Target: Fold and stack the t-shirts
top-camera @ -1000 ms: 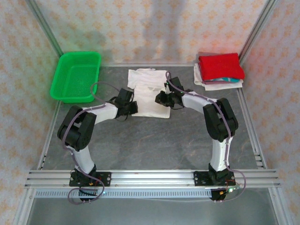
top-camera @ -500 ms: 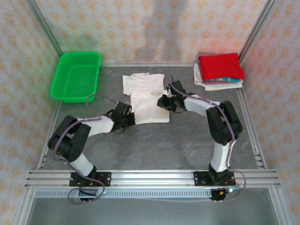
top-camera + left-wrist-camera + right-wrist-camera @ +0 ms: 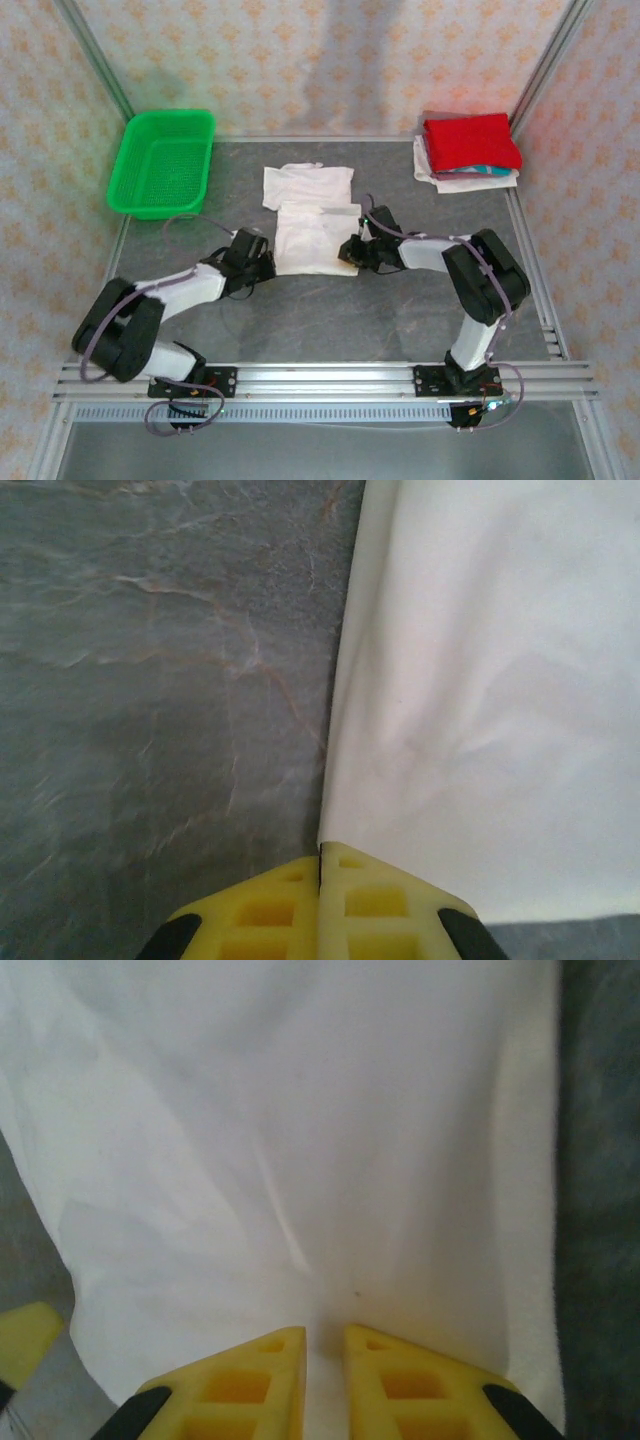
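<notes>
Far left on the grey, marble-veined table [image 3: 330, 320] sits a green plastic mesh basket [image 3: 160, 165], its perforated floor and sloped walls plain to see from above. Over at the far right is a stack of folded t-shirts, with a red t-shirt [image 3: 472, 142] on top, a white one [image 3: 440, 172] under it, and a teal edge [image 3: 492, 171] peeking out between. Mid-table lies the cream-white t-shirt [image 3: 312, 222], soft and faintly creased, its near half doubled into a neat rectangle with the far part showing beyond. The left gripper [image 3: 264, 262] is at the shirt's near left corner and the right gripper [image 3: 350, 250] at its near right edge. From overhead I cannot make out the jaws, but the wrist cameras show them. The left gripper's [image 3: 320, 852] yellow hollow-celled fingers [image 3: 265, 910] are pressed flat together, pinching the shirt's edge at the corner, with stone-look surface to the left. The right gripper's [image 3: 324, 1335] yellow fingers [image 3: 245, 1380] are slightly apart over the same smooth cloth, which spreads across most of that view.
</notes>
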